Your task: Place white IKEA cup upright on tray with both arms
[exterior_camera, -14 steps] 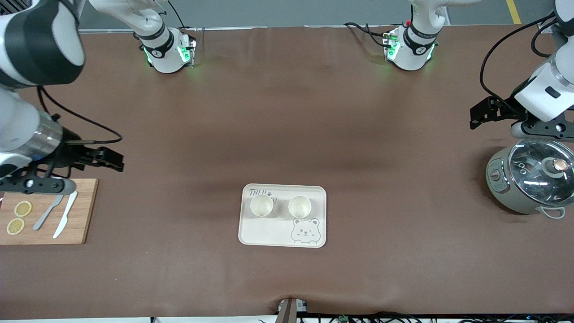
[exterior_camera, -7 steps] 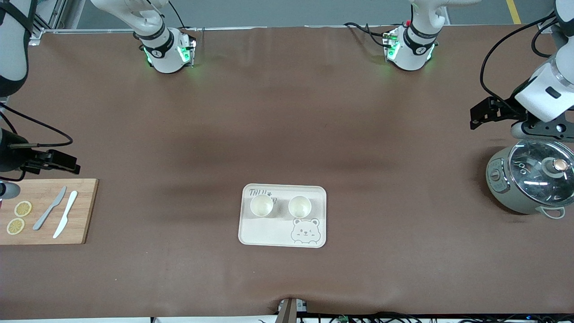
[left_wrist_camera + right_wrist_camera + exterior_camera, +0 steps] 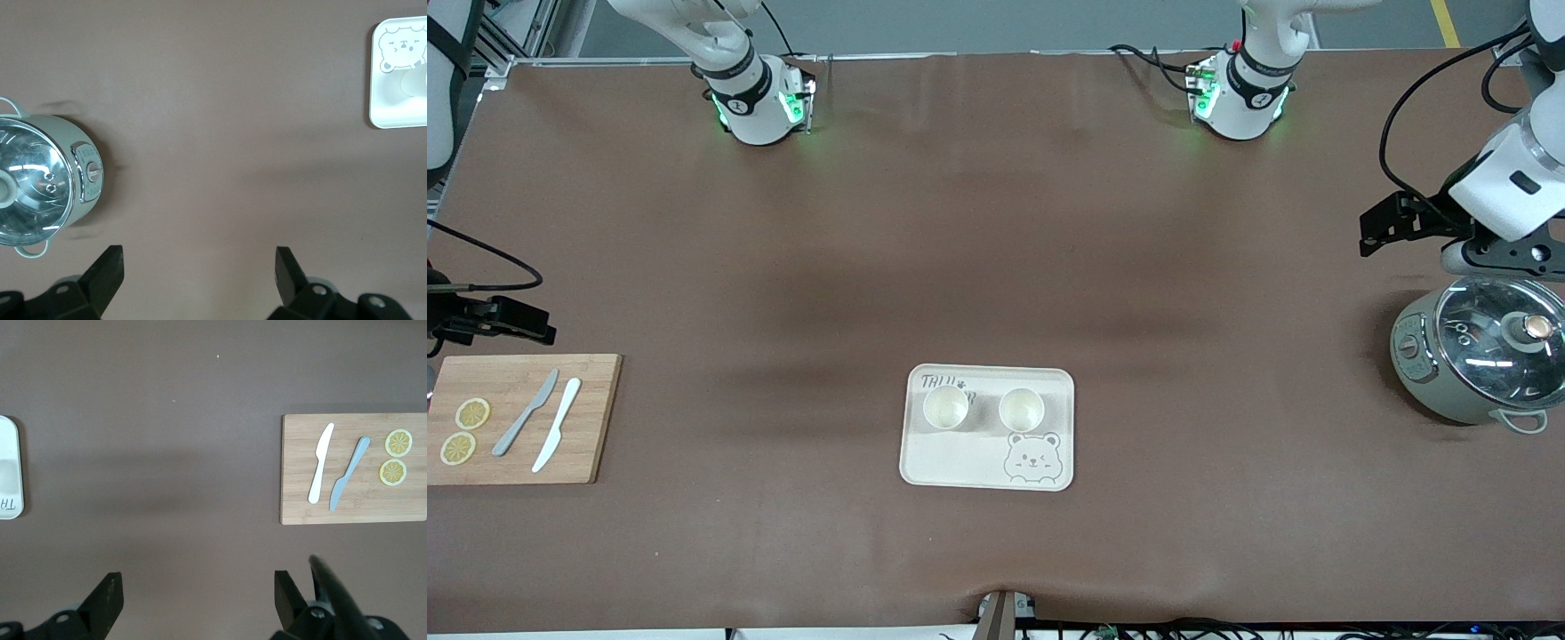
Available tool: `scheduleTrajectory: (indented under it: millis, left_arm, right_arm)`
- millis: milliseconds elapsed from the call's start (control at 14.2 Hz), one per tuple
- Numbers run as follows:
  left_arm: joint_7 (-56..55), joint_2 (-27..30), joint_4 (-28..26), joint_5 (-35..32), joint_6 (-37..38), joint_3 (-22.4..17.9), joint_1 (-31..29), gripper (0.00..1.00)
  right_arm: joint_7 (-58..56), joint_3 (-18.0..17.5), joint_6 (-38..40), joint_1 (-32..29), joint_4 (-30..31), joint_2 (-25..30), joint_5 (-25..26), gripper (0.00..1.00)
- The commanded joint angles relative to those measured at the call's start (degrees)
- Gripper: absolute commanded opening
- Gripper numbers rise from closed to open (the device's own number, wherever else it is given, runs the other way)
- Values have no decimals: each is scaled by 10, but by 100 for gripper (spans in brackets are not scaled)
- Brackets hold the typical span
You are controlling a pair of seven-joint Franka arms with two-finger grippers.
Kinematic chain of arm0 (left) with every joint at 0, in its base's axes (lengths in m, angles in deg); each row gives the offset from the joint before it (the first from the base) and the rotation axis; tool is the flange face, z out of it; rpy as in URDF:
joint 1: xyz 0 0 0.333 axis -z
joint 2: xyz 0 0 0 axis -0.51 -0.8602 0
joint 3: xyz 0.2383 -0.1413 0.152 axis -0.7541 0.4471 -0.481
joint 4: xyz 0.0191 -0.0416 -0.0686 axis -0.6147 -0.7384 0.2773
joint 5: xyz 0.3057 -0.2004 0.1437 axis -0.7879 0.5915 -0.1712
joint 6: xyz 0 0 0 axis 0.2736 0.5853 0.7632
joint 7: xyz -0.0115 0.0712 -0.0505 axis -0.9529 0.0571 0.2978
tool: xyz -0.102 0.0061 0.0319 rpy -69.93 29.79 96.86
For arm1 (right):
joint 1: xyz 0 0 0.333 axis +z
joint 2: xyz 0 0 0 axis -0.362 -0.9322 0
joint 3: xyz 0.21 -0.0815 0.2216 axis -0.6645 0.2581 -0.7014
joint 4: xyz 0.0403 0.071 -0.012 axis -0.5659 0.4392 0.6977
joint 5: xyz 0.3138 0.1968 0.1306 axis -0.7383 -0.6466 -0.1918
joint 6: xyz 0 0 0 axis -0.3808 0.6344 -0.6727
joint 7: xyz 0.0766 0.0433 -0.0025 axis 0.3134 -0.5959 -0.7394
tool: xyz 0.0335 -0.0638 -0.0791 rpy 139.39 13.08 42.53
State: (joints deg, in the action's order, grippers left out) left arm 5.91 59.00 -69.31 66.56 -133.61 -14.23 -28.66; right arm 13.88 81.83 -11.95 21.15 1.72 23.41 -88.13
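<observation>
The left gripper (image 3: 198, 267) hung with fingers spread and empty over bare table beside the pot (image 3: 1480, 360). The right gripper (image 3: 197, 590) was likewise splayed and empty, above the table by the cutting board (image 3: 520, 418). Both cups (image 3: 946, 408) (image 3: 1021, 409) stood upright, well apart from either gripper, on the tray (image 3: 987, 467), nearer the arms than its bear drawing. Each looked light, rigid, smooth, probably breakable; best pinched across the rim.

1. Table (image 3: 996, 222): matt brown cloth-like cover.
2. Tray (image 3: 960, 467): smooth cream plastic.
3. Cutting board (image 3: 591, 418): light wood.
4. Pot lid (image 3: 1485, 342): glossy glass.
5. Arms (image 3: 1507, 191): glossy white.
</observation>
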Motion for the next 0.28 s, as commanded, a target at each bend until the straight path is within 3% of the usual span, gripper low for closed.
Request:
scheduleTrajectory:
  millis: [0, 212]
  left_arm:
    - [-7, -6, 16, 7, 15, 3, -2, 100]
    - [-7, -6, 16, 6, 15, 3, -2, 100]
  right_arm:
    - [-6, -9, 1, -5, 2, 7, 6, 100]
    - [-2, -8, 1, -5, 2, 7, 3, 100]
